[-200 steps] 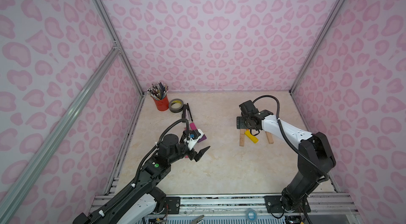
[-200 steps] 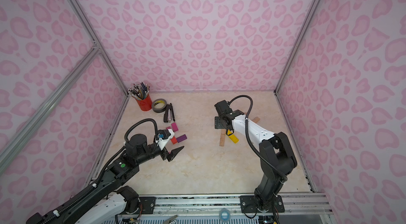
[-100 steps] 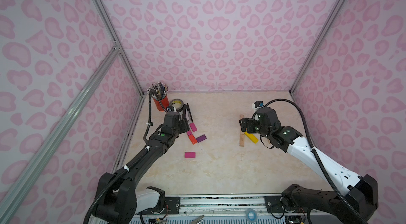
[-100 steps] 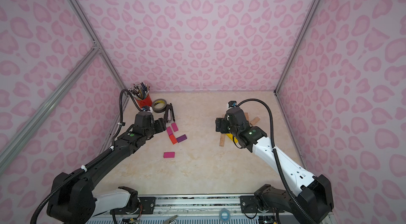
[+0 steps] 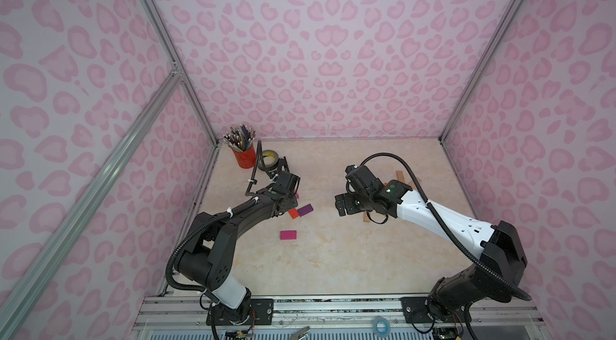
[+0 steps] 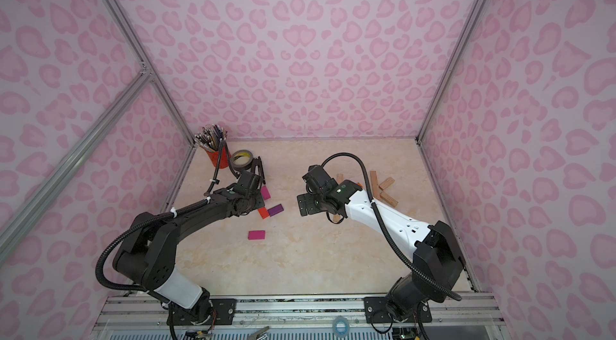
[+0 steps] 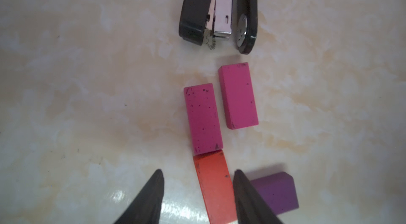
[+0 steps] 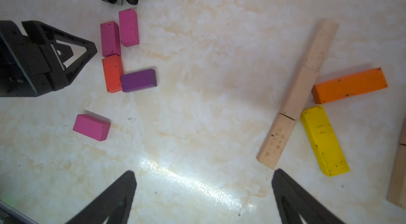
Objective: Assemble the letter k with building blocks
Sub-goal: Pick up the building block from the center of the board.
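Note:
My left gripper (image 7: 200,175) is low over a cluster of building blocks. Its jaws are half open above a red block (image 7: 216,190), without touching it. Beside it lie a purple block (image 7: 276,192) and two magenta blocks (image 7: 203,118) (image 7: 238,95). Another magenta block (image 5: 288,234) lies alone nearer the front. My right gripper (image 8: 203,174) hangs wide open over bare table. Near it, a row of plain wood blocks (image 8: 298,93) has an orange block (image 8: 349,85) and a yellow block (image 8: 324,140) slanting off it.
A black stapler (image 7: 219,7) lies just beyond the magenta blocks. A red pen cup (image 5: 245,156) and a tape roll (image 5: 268,160) stand in the back left corner. More loose wood blocks (image 6: 386,183) lie at the right, near the wall.
My left arm has swung from the lone magenta block back to the cluster, and its jaws have narrowed above the red block. My right arm has pulled off the wood blocks towards the middle and opened wider.

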Tool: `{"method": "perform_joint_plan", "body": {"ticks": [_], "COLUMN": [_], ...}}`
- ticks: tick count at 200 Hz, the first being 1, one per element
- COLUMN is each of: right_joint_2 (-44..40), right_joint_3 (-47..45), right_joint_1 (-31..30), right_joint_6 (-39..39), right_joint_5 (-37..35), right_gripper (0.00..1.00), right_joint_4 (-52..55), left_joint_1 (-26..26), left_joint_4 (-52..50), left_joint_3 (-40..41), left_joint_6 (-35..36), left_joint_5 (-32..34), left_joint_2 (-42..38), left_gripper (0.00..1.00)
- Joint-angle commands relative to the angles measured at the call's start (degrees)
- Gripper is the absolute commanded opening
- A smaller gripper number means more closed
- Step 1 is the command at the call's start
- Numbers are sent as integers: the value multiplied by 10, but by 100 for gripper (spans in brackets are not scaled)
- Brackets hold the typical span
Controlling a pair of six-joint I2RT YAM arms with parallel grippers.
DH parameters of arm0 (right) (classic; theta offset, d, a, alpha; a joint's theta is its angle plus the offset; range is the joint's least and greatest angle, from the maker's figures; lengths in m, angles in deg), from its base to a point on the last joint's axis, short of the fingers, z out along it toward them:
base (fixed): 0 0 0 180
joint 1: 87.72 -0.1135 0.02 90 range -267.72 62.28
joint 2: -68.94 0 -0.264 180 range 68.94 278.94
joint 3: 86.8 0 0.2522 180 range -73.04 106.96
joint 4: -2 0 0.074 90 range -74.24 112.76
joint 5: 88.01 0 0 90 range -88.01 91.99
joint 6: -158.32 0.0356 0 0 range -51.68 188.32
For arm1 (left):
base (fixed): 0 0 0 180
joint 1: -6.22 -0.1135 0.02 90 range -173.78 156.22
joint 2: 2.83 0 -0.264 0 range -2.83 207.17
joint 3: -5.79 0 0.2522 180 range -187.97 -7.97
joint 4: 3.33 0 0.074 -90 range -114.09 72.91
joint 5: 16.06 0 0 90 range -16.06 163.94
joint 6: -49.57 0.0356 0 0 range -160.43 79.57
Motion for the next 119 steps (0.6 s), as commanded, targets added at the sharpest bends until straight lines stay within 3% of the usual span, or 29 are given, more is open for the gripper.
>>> {"method": "perform_joint_plan", "body": {"ticks": [1,53,119], "right_joint_2": [4,-7,-20], "right_joint_3": [2,-6,-13], "right_joint_1": [-2,-2,-2], "right_joint_6": [7,5,7], "right_joint_5": [-9,-20,-33], "right_gripper": [97,98,100], "right_joint_4": [21,20,20], "left_joint_1": [1,6,12], "left_joint_4": [4,16,7], "left_joint_3": [-8,-21,-34], "left_joint_6": [-4,6,13], "left_joint_5": [0,-43,-48], "left_joint_2": [19,61,84], "left_gripper": [53,47,36]}}
